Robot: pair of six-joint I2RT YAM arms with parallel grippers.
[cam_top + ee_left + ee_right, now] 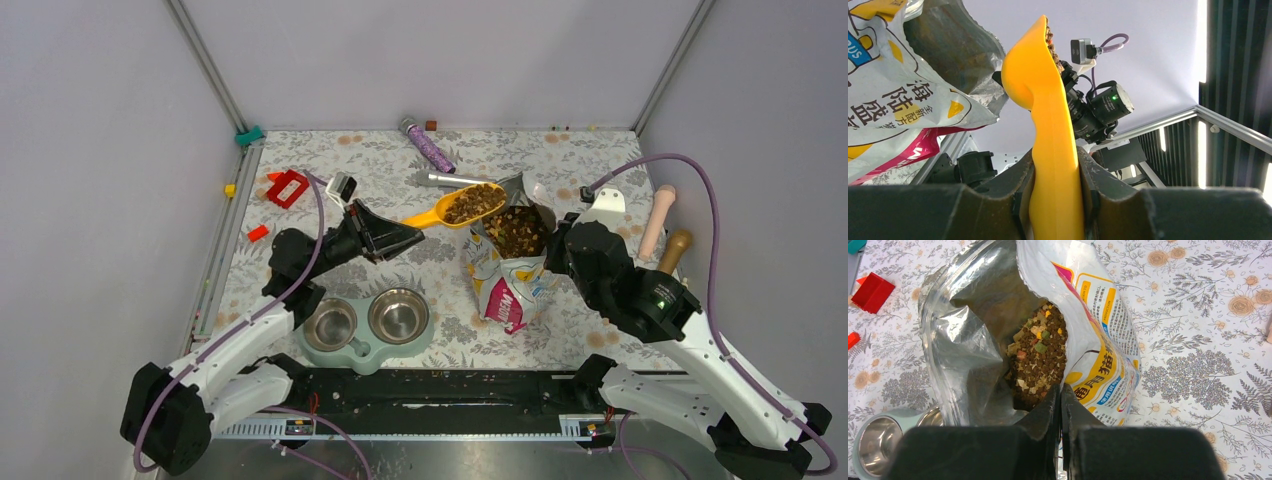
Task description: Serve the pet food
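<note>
Right, my left gripper [412, 237] is clamped on the handle of the orange scoop [440, 214]. Its bowl is heaped with pet food [473, 203] and sits just left of the bag [505, 290] mouth. More kibble lies inside the open bag, whose rim my right gripper [1060, 392] pinches. The green feeder [365, 350] sits nearer me.

Plain grey walls [440, 60], alu posts [210, 65], floral-print table [600, 160].

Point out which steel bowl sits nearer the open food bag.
The right bowl in the feeder; the left bowl sits farther from the bag.
</note>
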